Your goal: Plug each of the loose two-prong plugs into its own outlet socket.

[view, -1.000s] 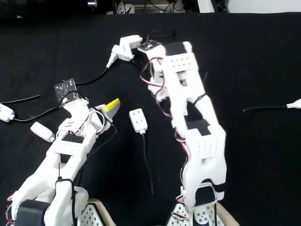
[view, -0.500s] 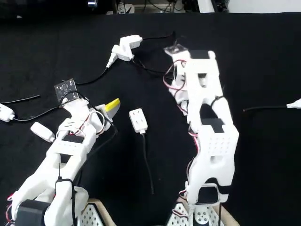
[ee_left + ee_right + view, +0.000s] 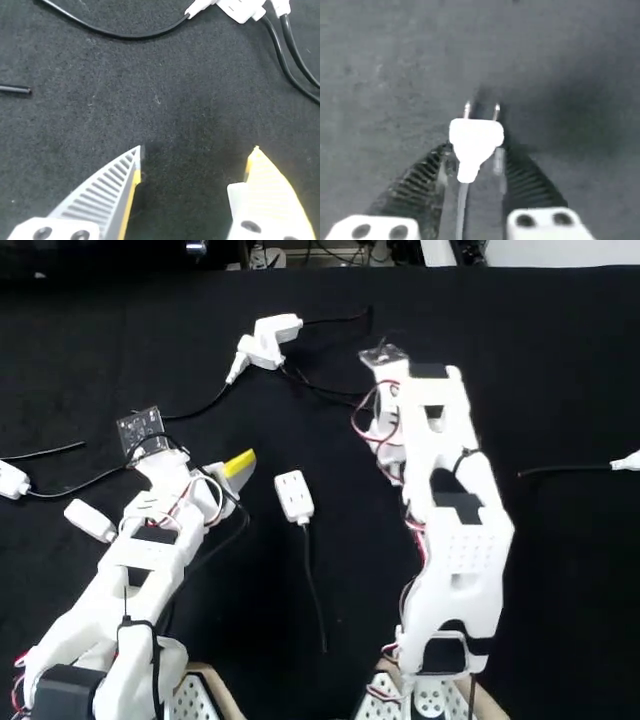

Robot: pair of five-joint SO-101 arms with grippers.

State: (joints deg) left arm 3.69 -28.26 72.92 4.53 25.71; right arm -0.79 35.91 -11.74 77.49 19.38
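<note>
White plug (image 3: pixel 475 137): between right gripper's closing fingers, not yet seated
Left gripper (image 3: pixel 197 150): spread, empty
Socket (image 3: pixel 293 494): unfilled; task est. early

High view: overhead, far, covers whole table (image 3: pixel 560 360). Wrist views: close, facing table past own jaws.

The claw (image 3: pixel 472 152) is closing on a white plug (image 3: pixel 476 137) at its narrow rear end, one ribbed dark finger (image 3: pixel 420 180) on each side. The two metal prongs (image 3: pixel 467 109) point away from the camera, over the dark counter (image 3: pixel 380 65). A pale cord (image 3: pixel 461 210) runs back from the plug between the fingers.
</note>
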